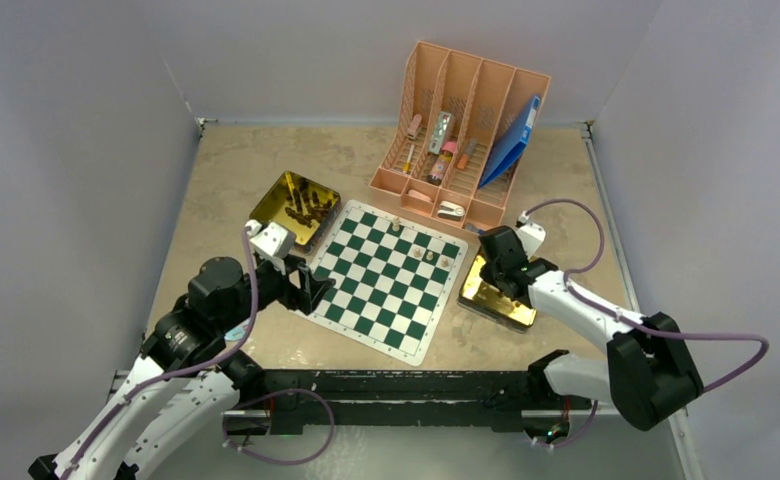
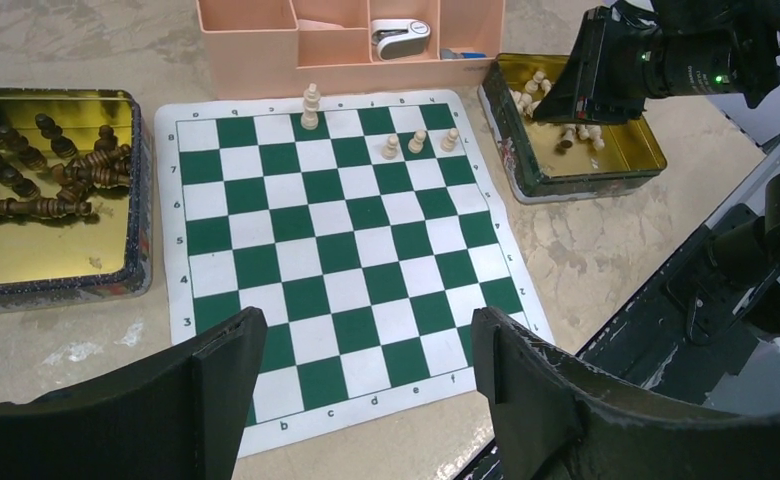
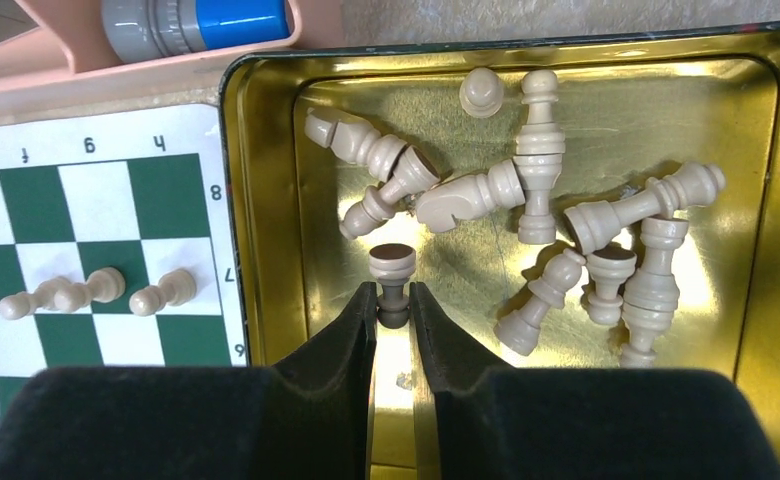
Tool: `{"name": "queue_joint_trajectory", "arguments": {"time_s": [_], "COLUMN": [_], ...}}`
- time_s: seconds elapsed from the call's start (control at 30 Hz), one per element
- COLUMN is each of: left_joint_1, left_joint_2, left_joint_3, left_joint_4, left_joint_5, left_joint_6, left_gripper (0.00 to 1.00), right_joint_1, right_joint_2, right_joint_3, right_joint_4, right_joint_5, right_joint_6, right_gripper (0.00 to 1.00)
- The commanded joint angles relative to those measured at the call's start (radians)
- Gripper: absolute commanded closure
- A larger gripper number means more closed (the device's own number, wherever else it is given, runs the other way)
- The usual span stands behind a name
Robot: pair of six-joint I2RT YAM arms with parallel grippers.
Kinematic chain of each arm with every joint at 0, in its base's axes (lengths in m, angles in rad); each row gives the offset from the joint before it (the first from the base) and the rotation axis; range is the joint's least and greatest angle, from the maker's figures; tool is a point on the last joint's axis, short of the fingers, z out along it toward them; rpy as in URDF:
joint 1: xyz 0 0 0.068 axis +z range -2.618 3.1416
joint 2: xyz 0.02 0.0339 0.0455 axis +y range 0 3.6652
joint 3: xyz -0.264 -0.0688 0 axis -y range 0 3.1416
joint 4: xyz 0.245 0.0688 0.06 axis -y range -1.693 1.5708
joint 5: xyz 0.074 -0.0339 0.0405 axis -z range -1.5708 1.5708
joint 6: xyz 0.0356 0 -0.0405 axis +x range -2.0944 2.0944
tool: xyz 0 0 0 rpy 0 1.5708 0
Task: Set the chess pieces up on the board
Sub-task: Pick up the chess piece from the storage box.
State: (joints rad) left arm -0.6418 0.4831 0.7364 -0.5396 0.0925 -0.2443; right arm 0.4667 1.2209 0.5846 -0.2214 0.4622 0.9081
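Note:
The green and white board (image 1: 386,280) lies mid-table. On its far rows stand a tall pale piece (image 2: 311,105) and three pale pawns (image 2: 418,140). My right gripper (image 3: 393,300) is down inside the gold tin (image 3: 756,200) at the board's right, shut on the head of a pale pawn (image 3: 392,268). Several more pale chess pieces (image 3: 526,190) lie loose in that tin. My left gripper (image 2: 366,350) hangs open over the board's near left edge with nothing between its fingers. Dark brown pieces (image 2: 56,175) lie in the left tin (image 2: 46,260).
A pink desk organizer (image 1: 461,130) with markers, tubes and a blue folder stands behind the board. The dark-piece tin (image 1: 291,205) sits at the board's far left corner. A black rail (image 1: 396,385) runs along the table's near edge.

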Motion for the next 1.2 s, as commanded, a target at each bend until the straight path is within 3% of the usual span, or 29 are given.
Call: {"name": "queue_joint_trajectory", "arguments": {"time_s": [0.0, 0.13, 0.23, 0.4, 0.53, 0.67, 0.8, 1.17], "left_joint_1": [-0.001, -0.001, 0.000, 0.000, 0.000, -0.001, -0.001, -0.002], "left_joint_2": [-0.028, -0.057, -0.083, -0.081, 0.034, 0.192, 0.309, 0.461], "left_joint_3": [-0.017, -0.045, -0.082, -0.122, -0.126, -0.108, -0.043, 0.033], "left_joint_4": [0.066, 0.136, 0.221, 0.335, 0.372, 0.377, 0.306, 0.355], "left_joint_5": [0.030, 0.134, 0.316, 0.563, 0.767, 1.017, 1.035, 1.049], "left_joint_6": [0.005, 0.060, 0.167, 0.379, 0.575, 0.727, 0.874, 1.128], "left_gripper": [0.26, 0.28, 0.29, 0.30, 0.31, 0.36, 0.38, 0.38], "right_joint_1": [0.004, 0.004, 0.004, 0.004, 0.007, 0.022, 0.063, 0.123], "right_joint_2": [-0.066, -0.147, -0.208, -0.292, -0.322, -0.309, -0.332, -0.384], "right_joint_3": [0.059, 0.089, 0.107, 0.131, 0.144, 0.124, 0.087, 0.048], "right_joint_4": [-0.050, -0.073, -0.063, 0.032, 0.066, 0.140, 0.214, 0.329], "right_joint_5": [0.029, 0.014, -0.025, -0.238, -0.328, -0.550, -0.704, -1.007], "right_joint_6": [-0.007, -0.046, -0.090, -0.241, -0.269, -0.323, -0.340, -0.355], "right_gripper": [0.83, 0.83, 0.83, 0.82, 0.82, 0.82, 0.83, 0.83]}}
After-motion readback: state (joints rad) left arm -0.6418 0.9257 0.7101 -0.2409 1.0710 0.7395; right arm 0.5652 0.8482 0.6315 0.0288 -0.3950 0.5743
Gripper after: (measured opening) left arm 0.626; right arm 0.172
